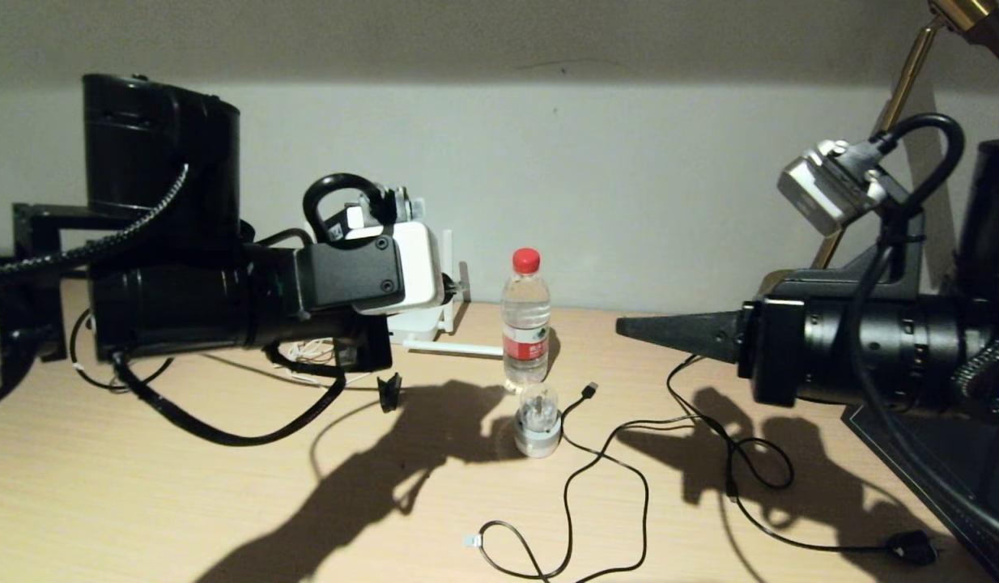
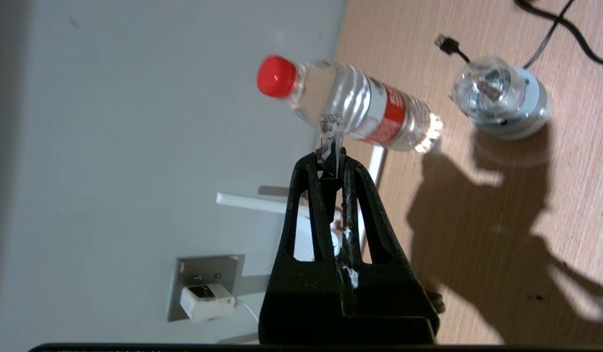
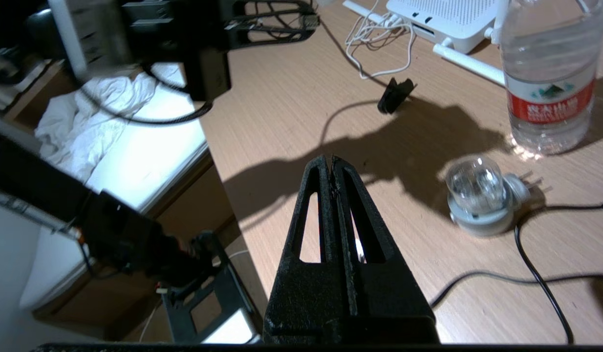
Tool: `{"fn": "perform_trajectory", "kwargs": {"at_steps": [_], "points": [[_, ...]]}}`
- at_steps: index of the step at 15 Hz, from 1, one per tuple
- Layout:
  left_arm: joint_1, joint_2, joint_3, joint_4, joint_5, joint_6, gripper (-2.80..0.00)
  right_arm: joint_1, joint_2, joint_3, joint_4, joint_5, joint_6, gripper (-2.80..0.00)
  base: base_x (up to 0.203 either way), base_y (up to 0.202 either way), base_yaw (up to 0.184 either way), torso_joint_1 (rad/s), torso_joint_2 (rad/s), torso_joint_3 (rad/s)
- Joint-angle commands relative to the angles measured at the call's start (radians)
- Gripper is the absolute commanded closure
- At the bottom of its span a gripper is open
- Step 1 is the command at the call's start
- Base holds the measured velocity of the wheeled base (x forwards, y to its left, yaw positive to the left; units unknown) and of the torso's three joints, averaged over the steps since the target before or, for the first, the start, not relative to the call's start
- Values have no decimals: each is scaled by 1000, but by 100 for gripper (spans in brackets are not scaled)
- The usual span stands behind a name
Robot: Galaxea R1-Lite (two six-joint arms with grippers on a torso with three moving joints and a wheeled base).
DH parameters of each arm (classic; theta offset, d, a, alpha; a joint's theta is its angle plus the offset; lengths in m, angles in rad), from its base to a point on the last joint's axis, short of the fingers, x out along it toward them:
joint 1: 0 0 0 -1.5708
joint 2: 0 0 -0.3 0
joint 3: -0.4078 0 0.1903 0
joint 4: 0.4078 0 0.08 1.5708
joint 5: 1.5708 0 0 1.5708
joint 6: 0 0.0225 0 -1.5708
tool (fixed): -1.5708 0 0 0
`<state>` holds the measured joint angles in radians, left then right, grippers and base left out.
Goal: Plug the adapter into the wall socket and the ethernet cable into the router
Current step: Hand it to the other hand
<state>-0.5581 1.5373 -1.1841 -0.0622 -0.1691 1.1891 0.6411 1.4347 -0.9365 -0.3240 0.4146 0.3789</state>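
My left gripper (image 2: 329, 159) is shut on the clear-tipped connector (image 2: 330, 129) of the ethernet cable and held in the air, pointing toward the wall. The white router (image 1: 418, 324) sits at the wall behind my left arm (image 1: 224, 308), one antenna (image 1: 455, 349) lying flat on the table. Beside the router, the grey wall socket (image 2: 223, 269) has the white adapter (image 2: 206, 303) plugged into it. The adapter's thin white cord (image 3: 379, 44) lies bunched beside the router (image 3: 448, 19). My right gripper (image 1: 629, 328) (image 3: 329, 161) hovers over the table, shut and empty.
A water bottle (image 1: 525, 324) stands right of the router, with a bulb night light (image 1: 538, 421) in front of it. A thin black USB cable (image 1: 605, 461) and a black cord with a plug (image 1: 912, 551) snake across the table. A small black piece (image 1: 390, 391) lies near the router. A brass lamp (image 1: 904, 81) rises at the right.
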Motion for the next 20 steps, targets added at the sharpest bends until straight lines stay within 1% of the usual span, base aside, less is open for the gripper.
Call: {"fn": "perform_trajectory", "kwargs": {"at_steps": [1, 4, 6, 7, 10, 12, 13, 16, 20], "points": [[-30, -24, 2, -5, -1, 6, 0, 73, 98, -63, -4, -61, 3, 0, 0, 0, 0, 0, 0, 0], [-74, -29, 15, -20, -1, 7, 0, 106, 158, -86, -9, -82, 4, 0, 0, 0, 0, 0, 0, 0], [-80, -27, 14, -30, 0, 7, 0, 120, 184, -88, -91, -99, 1, 0, 0, 0, 0, 0, 0, 0], [-90, -22, 12, -31, 2, 7, 0, 121, 187, -97, -109, -115, 1, 0, 0, 0, 0, 0, 0, 0], [-99, -4, -2, -50, 15, 7, 0, 117, 176, -126, -109, -174, 5, 0, 0, 0, 0, 0, 0, 0], [-114, 32, -42, -66, 17, 7, 0, 117, 154, -116, -107, -187, 5, 0, 0, 0, 0, 0, 0, 0], [-122, 47, -67, -69, 17, 7, 0, 117, 133, -109, -104, -198, 4, -280, 0, 0, 0, 0, 0, 0], [-127, 55, -72, -75, 17, 7, 0, 109, 72, -73, -93, -206, 3, -280, 0, 0, 0, 0, 0, 0], [-151, 71, -74, -107, 23, 7, 0, 107, 69, -65, -98, -204, 6, -280, 0, 0, 0, 0, 0, 0]]}}
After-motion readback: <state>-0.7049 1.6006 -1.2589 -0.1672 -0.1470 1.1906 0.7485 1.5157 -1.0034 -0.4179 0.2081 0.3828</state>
